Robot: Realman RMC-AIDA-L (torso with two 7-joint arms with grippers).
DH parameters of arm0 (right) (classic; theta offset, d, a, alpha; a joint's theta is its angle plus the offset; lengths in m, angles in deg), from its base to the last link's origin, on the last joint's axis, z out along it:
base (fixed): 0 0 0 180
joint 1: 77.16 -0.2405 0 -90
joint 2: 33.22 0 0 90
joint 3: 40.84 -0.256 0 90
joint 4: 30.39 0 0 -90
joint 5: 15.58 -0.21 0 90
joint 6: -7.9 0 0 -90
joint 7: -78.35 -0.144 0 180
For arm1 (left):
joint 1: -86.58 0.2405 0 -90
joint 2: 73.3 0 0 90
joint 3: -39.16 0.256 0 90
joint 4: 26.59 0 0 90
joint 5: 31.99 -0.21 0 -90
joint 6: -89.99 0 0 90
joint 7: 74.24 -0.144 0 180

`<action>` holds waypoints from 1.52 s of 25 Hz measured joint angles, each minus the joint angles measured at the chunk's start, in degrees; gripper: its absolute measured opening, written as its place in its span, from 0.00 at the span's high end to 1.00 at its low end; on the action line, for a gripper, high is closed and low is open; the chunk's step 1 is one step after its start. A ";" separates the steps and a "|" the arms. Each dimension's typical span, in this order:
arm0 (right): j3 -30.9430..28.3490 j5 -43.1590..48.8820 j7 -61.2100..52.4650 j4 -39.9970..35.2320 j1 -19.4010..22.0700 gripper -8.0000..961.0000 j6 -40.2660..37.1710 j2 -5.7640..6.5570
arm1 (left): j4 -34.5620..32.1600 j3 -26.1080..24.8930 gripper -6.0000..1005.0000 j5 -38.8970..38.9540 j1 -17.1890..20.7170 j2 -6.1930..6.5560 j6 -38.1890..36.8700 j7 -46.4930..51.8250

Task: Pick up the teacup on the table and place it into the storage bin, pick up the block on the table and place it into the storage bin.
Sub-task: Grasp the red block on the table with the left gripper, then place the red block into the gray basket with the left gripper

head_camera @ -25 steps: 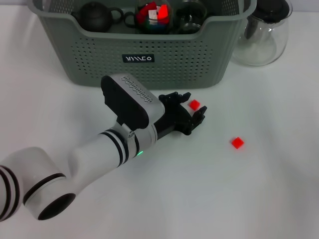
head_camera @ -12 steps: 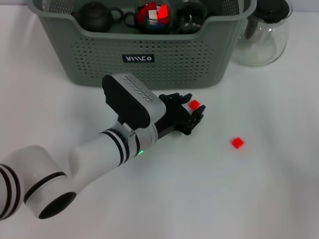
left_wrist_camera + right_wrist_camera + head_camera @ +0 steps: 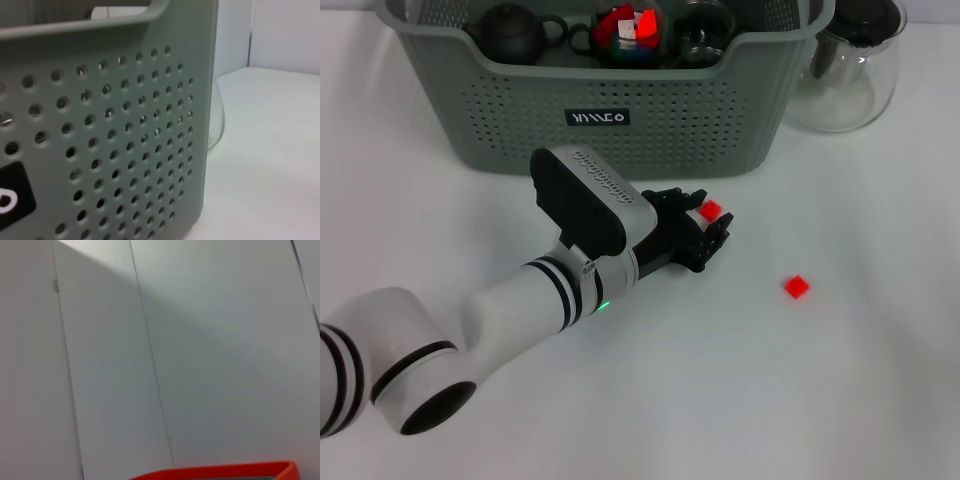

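Your left gripper (image 3: 705, 228) sits low on white table (image 3: 840, 380), fingers either side of small red block (image 3: 711, 210); whether they press it or stand just apart, you cannot tell. Second red block (image 3: 797, 287) lies well apart, toward your right. Storage bin (image 3: 620, 110) stands just beyond gripper, already holding dark teapot (image 3: 512, 32) and cups. Glass jug (image 3: 850, 65) beside bin. Right arm out of sight. Risk: block is tiny; off-centre pinch could flick it away or drop it mid-lift; bin wall close, wrist may clip it.

Jug (image 3: 850, 75) right of storage bin (image 3: 620, 110) (touching).
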 joint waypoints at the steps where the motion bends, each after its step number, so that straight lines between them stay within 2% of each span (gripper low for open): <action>1: -0.24 0.14 0.01 0.00 -0.02 0.23 0.00 -0.04 | 0.00 0.01 0.65 -0.01 -0.11 0.00 0.32 0.00; 11: -0.77 0.30 0.07 0.00 -0.01 0.23 -0.01 -0.14 | 0.23 -0.03 0.71 -0.10 0.17 0.00 -0.23 -0.18; 15: -0.78 0.30 0.07 0.00 0.01 0.23 -0.01 -0.12 | 0.80 -0.06 0.79 -0.10 0.97 0.24 -1.53 -0.01; 17: -0.78 0.30 0.07 0.00 0.02 0.23 -0.01 -0.11 | 1.47 0.08 0.81 -0.13 1.65 0.71 -2.66 0.38; 23: -0.84 0.29 0.07 0.00 -0.05 0.23 -0.02 0.06 | 0.84 1.00 0.81 -4.33 5.23 3.76 -7.02 9.59; 26: -0.86 0.29 0.08 0.00 -0.22 0.23 0.00 0.05 | -4.12 1.26 0.80 -9.10 8.17 4.63 -15.83 18.26; 27: -0.87 0.29 0.07 0.00 -0.31 0.23 0.01 0.06 | -7.60 1.49 0.80 -11.24 9.48 4.63 -21.73 22.48; 29: -0.87 0.29 0.07 0.00 -0.44 0.23 0.00 0.05 | -14.27 1.98 0.80 -13.74 11.25 4.19 -31.37 29.56; 31: -0.87 0.29 0.07 -0.01 -0.60 0.23 0.00 0.02 | -23.30 3.18 0.79 -15.12 12.88 3.23 -41.79 37.37; 34: -0.87 0.29 0.08 0.00 -0.70 0.23 0.00 -0.02 | -31.34 4.56 0.79 -15.31 14.56 2.87 -52.47 43.14; 38: -0.86 0.29 0.07 0.00 -0.71 0.23 0.00 -0.05 | -36.64 3.61 0.78 -13.68 15.40 3.93 -66.26 48.38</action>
